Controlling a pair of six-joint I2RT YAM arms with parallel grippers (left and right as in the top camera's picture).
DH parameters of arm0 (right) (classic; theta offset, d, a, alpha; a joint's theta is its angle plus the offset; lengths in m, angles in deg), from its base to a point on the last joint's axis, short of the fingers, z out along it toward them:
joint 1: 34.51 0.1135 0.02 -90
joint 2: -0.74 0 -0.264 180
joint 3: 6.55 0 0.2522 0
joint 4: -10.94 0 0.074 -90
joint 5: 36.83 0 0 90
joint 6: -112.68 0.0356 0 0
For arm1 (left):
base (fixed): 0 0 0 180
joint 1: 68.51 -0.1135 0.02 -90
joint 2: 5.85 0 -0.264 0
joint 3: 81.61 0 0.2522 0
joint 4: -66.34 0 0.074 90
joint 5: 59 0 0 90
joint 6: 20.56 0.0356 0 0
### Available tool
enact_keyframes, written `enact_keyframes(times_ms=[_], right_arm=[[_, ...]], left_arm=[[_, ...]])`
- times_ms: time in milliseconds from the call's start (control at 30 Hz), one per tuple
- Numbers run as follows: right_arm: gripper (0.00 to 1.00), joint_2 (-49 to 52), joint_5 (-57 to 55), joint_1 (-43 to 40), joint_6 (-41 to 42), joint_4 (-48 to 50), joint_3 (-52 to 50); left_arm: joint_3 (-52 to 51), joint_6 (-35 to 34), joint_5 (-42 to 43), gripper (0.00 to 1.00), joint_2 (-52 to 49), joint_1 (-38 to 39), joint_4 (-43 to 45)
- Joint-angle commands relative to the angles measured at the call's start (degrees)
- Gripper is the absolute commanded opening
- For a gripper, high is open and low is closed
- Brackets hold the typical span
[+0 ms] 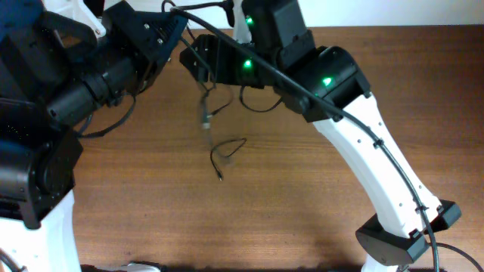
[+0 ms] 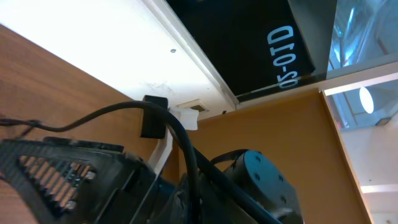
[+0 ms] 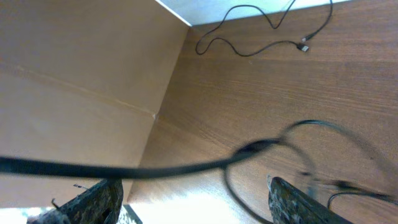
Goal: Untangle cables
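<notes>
A thin black cable [image 1: 206, 113] hangs from between the two gripper heads at the back of the table, and its lower end loops on the wood [image 1: 227, 149]. Another thin loop [image 1: 257, 106] lies under the right arm. My right gripper [image 1: 198, 66] is open. In the right wrist view its fingers [image 3: 193, 205] stand wide apart, with a blurred cable [image 3: 186, 167] stretched across in front of them. A separate cable [image 3: 249, 42] with a small plug lies further off. My left gripper [image 1: 174, 34] is close to the right one. Only a meshed finger [image 2: 50, 171] shows, so its jaws are hidden.
The wooden table [image 1: 302, 196] stretches forward and right of the cables. The white right arm [image 1: 378, 159] crosses the right side, and the black left arm [image 1: 83, 91] fills the left. A thick black arm cable [image 2: 180, 134] runs through the left wrist view.
</notes>
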Motion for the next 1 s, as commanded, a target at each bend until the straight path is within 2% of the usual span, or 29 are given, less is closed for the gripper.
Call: enact_keyframes(times_ms=[0, 200, 300, 467, 533, 600, 800, 867, 967], right_arm=[[0.74, 0.3, -7.4, 1.7, 5.5, 0.2, -0.1], [0.72, 4.1, -13.8, 2.1, 9.0, 0.4, -0.6], [0.6, 6.8, -15.4, 1.9, 9.0, 1.2, -0.6], [0.26, 8.2, -17.7, 1.9, 8.9, 1.6, -0.6], [0.18, 8.2, -20.5, 1.9, 8.3, -0.3, -0.6], [0.13, 8.2, -21.5, 1.0, 7.8, -3.6, -0.6], [0.12, 8.2, -9.1, -3.3, -7.0, -13.8, -0.6], [0.12, 8.2, -9.1, -5.3, -10.8, -19.9, -0.6], [0.07, 8.2, -11.3, -8.1, -13.8, -25.4, -0.6]], left_arm=[[0.5, -2.0, 1.0, 0.0, 0.2, -0.3, 0.6], [0.5, -2.0, 2.3, 0.0, 0.2, -0.3, 0.6], [0.5, -1.9, 3.1, 0.0, 0.3, -0.4, 0.5], [0.5, -1.4, 3.3, 0.0, 0.3, -0.4, 0.5], [0.5, 1.2, 1.9, 0.0, 0.3, -0.4, 0.5], [0.5, 4.1, -2.2, 0.0, 0.3, -0.4, -0.2], [0.5, 7.6, -31.7, 0.0, -0.3, -4.2, -9.7], [0.5, 7.6, -36.2, 0.0, -0.9, -6.8, -12.6], [0.5, 9.1, -36.7, 0.0, -1.1, -11.2, -14.9]])
